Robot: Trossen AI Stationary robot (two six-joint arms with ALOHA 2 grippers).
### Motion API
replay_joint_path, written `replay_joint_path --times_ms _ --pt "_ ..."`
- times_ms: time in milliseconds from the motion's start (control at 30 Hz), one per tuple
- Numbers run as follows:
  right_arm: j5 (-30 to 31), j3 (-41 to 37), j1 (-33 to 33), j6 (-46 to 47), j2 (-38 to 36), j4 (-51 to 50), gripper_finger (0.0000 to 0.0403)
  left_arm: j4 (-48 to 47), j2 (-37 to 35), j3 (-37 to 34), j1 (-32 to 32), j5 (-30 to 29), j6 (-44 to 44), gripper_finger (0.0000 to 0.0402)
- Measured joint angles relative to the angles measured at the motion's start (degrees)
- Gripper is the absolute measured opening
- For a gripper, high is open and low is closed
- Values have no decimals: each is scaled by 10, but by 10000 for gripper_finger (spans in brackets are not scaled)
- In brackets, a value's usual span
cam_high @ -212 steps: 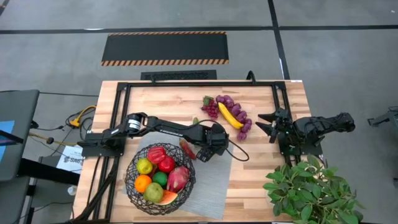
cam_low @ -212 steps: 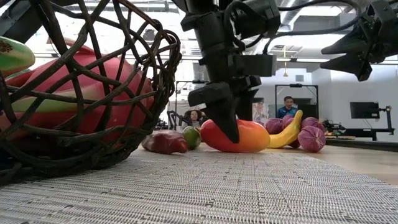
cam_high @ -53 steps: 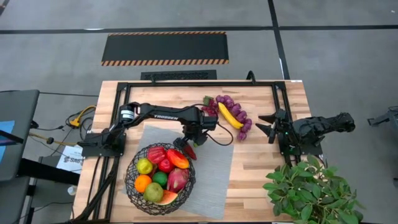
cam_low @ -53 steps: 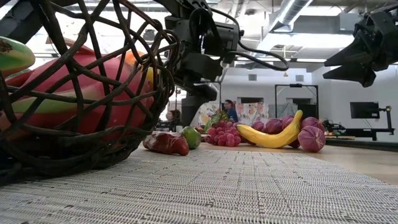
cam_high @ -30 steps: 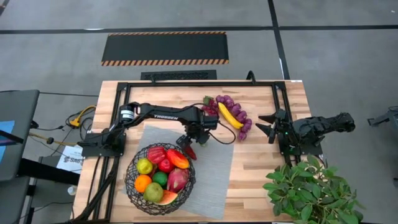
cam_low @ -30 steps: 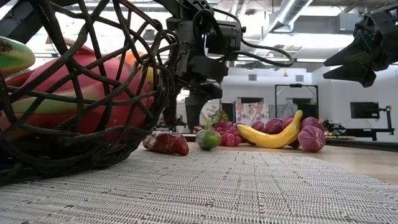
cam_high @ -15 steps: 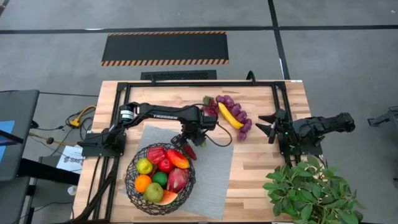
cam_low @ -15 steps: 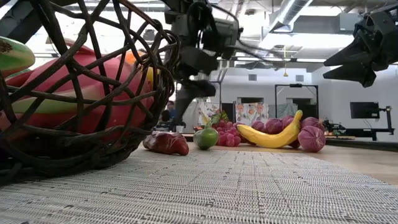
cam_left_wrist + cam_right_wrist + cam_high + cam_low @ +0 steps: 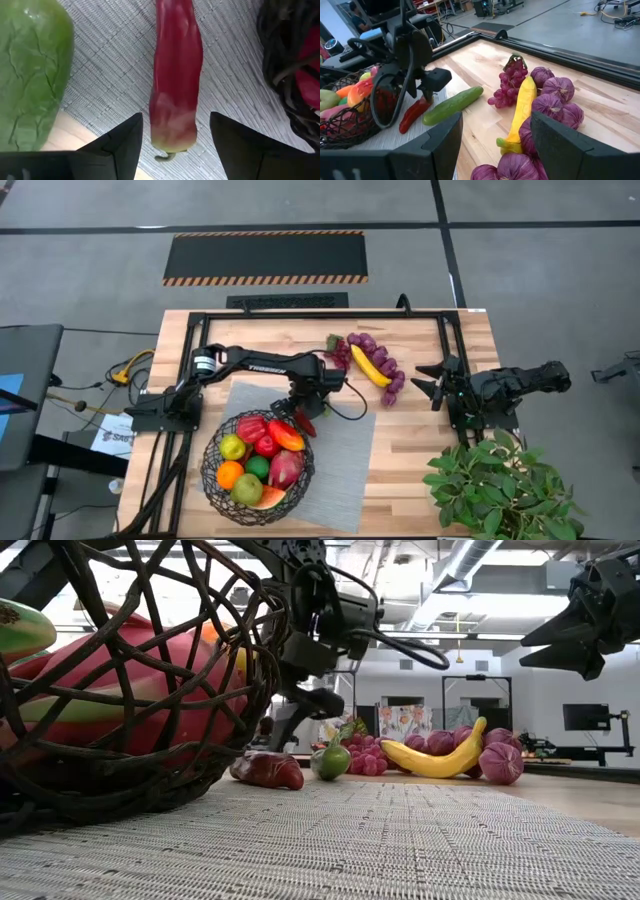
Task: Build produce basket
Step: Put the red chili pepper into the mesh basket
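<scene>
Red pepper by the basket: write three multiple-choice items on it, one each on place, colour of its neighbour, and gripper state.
1. Where does the red pepper lie?
A. in the basket
B. on the grey mat beside the basket
C. under the plant

2. What colour is the cucumber next to it?
A. green
B. yellow
C. purple

3. How does the left gripper stand?
A. shut on the banana
B. shut, empty
C. jaws open either side of the pepper

Answers:
1. B: mat weave shows under it, basket wire alongside.
2. A: the right wrist view shows it green.
3. C: left wrist view shows gaps on both sides.
</scene>
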Motion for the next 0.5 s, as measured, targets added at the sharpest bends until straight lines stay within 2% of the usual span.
replay_joint_path --times_ms 133,333,500 --pt "0 0 0 0 0 0 255 35 0 -6 0 -13 -9 215" --pt "0 0 0 0 0 0 255 71 -1 -6 0 -84 -36 215" --pt "0 0 0 0 0 0 255 74 0 -7 2 -87 -37 215"
